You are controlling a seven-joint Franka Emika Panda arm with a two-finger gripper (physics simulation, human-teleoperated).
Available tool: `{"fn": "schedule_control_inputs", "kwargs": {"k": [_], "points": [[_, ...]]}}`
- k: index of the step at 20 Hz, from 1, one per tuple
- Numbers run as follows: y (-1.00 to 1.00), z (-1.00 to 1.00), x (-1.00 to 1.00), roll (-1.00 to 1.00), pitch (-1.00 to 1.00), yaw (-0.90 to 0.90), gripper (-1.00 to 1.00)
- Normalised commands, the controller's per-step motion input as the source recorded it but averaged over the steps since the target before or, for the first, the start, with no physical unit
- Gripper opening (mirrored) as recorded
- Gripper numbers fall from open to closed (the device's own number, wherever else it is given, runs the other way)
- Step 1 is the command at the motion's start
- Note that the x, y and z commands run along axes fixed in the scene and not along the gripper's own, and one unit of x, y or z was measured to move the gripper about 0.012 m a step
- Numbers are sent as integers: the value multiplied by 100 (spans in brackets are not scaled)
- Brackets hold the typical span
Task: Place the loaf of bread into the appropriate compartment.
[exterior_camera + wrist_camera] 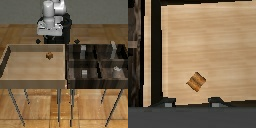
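On the exterior view's left we see the tray [10, 70], a wide light-wood box on thin legs. The loaf [49, 55] sits alone on its floor, close to the far wall and a little toward the tray's right-hand corner, touching no wall.

Behind that far wall the arm [52, 12] stands upright, with the gripper [51, 37] hanging above the far edge, near the loaf but apart from it and holding nothing. In the wrist view the loaf [196, 82] lies just ahead of the two fingertips [166, 103], roughly centred between them, so we judge the jaws to be only partly open, about as wide as the loaf. The gripper [190, 104] needs mostly a short advance and a straight descent. The loaf sits skewed to the line between the fingers, its striped top turned at a slant; it is nearly cube-shaped, so we judge a small wrist turn would square the grasp.

On the exterior view's right stands the bin [97, 62], dark and split into four cells, with small grey blocks [84, 73] in several. We cannot tell from here which cell is meant for the loaf.
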Motion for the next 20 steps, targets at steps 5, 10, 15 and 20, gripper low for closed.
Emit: {"fn": "schedule_control_inputs", "kwargs": {"k": [5, 10, 15, 20], "points": [[0, 0, 0, 0, 0, 0, 100], [-20, 0, 0, 0, 0, 0, 100], [0, -40, 0, 0, 0, 0, 100], [0, -100, 0, 0, 0, 0, 100]]}}
